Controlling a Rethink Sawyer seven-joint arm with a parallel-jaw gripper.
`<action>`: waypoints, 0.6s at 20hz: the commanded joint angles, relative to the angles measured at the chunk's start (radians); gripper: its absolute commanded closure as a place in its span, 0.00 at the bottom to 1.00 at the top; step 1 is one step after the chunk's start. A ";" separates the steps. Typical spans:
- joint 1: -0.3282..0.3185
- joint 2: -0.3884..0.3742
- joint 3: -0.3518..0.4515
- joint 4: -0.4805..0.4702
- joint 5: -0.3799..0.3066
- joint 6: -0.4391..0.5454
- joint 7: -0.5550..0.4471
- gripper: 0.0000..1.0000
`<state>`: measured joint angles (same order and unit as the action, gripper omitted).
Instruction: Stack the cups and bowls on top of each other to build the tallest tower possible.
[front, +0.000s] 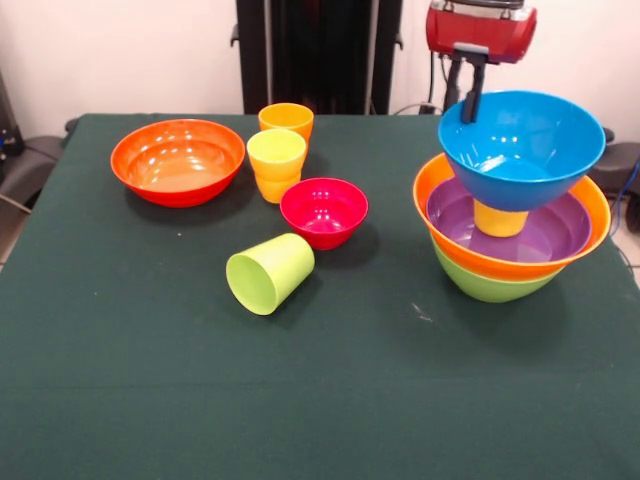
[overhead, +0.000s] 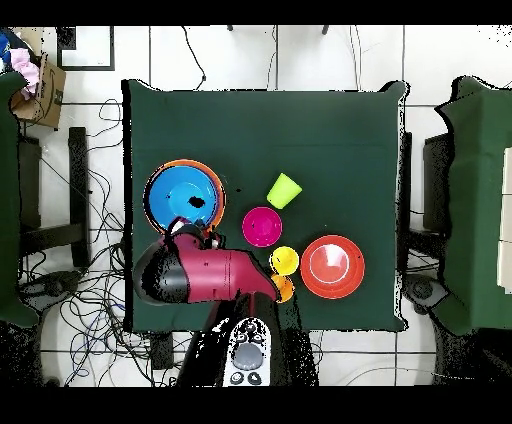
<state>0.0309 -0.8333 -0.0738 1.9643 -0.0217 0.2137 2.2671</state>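
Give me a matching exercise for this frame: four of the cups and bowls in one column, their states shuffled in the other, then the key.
1. lime green cup
2. blue bowl
3. purple bowl
4. red-orange bowl

A. nested inside the large orange bowl
B. lying on its side
C. standing alone on the table
D. perched on a yellow cup, gripper at its rim

Pairs: 1-B, 2-D, 3-A, 4-C
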 joint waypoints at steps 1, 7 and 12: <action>0.033 0.124 0.021 0.085 -0.039 0.154 0.057 0.00; 0.046 0.126 0.012 0.083 -0.035 0.154 0.060 0.00; 0.056 0.133 0.009 0.085 -0.018 0.135 0.075 0.00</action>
<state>0.0696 -0.7547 -0.1060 1.9933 -0.0213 0.2385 2.2671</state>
